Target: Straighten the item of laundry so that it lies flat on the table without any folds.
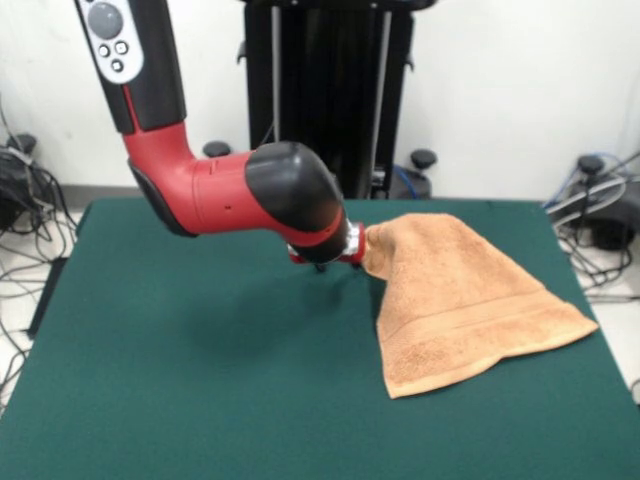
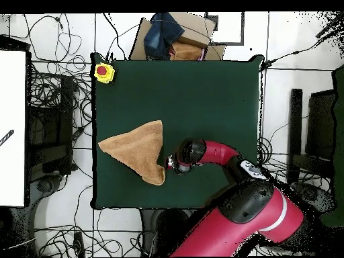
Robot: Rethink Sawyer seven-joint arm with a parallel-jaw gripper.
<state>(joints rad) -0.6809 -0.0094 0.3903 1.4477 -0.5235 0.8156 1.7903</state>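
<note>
A: Where is the gripper (image 1: 350, 257)?

B: In the front view it sits just right of the picture's middle, at the end of the red and black arm (image 1: 230, 185) that comes down from the upper left. Its fingers are mostly hidden behind the arm's black wrist, but a gathered corner of the towel (image 1: 460, 300) is bunched right at its tip, though it isn't clamped on that corner.

A: And the towel itself?

B: Peach-orange. It lies with a folded-over corner beside the gripper and fans out toward the lower right, in a cone-like shape, with a woven band stripe running across it near the lower edge. It rests on the green table (image 1: 180, 400).

A: From overhead?

B: The gripper (image 2: 169, 163) is a little below centre. The towel (image 2: 138, 150) shows as a triangle left of it, in the table's (image 2: 201, 87) lower left part.

A: Anything else?

B: A yellow box with a red button (image 2: 103, 72) at the table's upper left corner, overhead.
</note>
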